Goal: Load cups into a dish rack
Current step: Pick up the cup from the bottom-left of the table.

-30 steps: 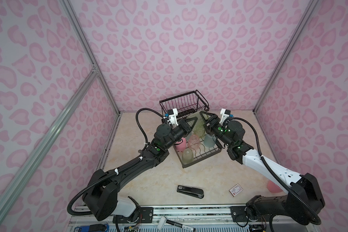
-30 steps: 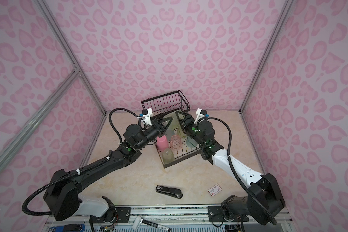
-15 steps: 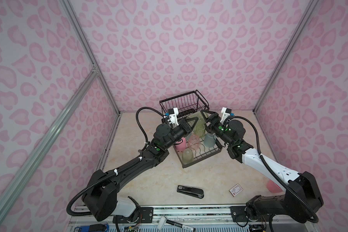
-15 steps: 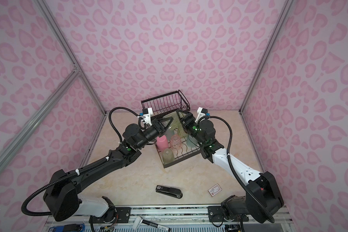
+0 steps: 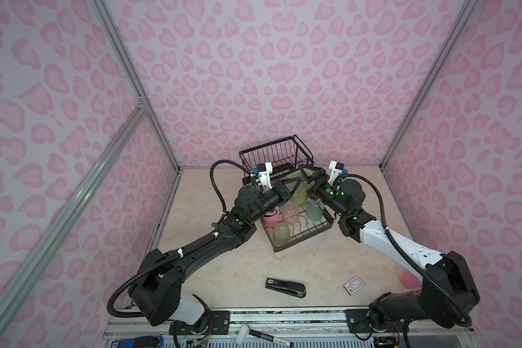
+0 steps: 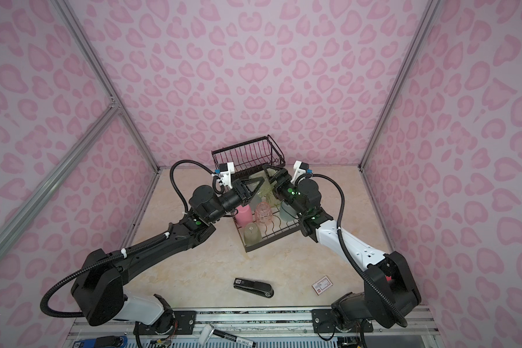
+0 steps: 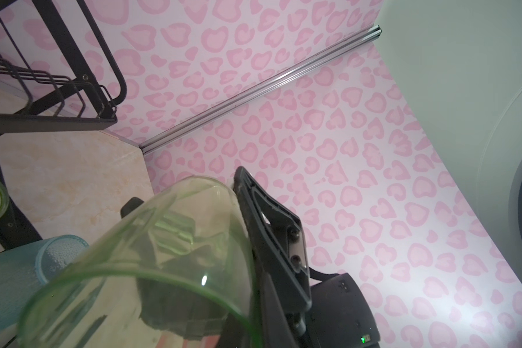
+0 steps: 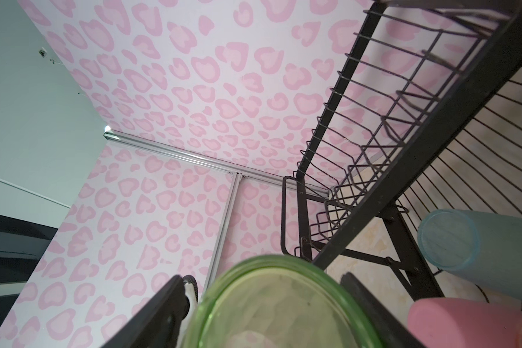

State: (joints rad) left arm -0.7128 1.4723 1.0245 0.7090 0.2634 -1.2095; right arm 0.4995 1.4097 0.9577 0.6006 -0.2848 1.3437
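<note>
Above the black wire dish rack (image 5: 308,238) my left gripper (image 5: 294,183) is shut on the rim wall of a yellow-green cup (image 5: 302,191), one finger (image 7: 271,217) outside and the other inside. My right gripper (image 5: 309,177) faces it. Its fingers (image 8: 163,307) flank the cup's base (image 8: 278,301), and I cannot see whether they press on it. In the lower tray stand an opaque pink cup (image 5: 270,218), a ribbed pink cup (image 5: 290,212), a teal cup (image 5: 314,211) and a yellow-green one (image 5: 281,233).
The rack's raised basket (image 5: 271,156) stands just behind both grippers. A black stapler (image 5: 285,287) and a small card (image 5: 353,284) lie near the table's front. Another pink cup (image 5: 409,278) sits at the right, half hidden behind my right arm.
Almost nothing: the right gripper has shifted slightly at the cup. The left arm has moved slightly to the right with the cup.
</note>
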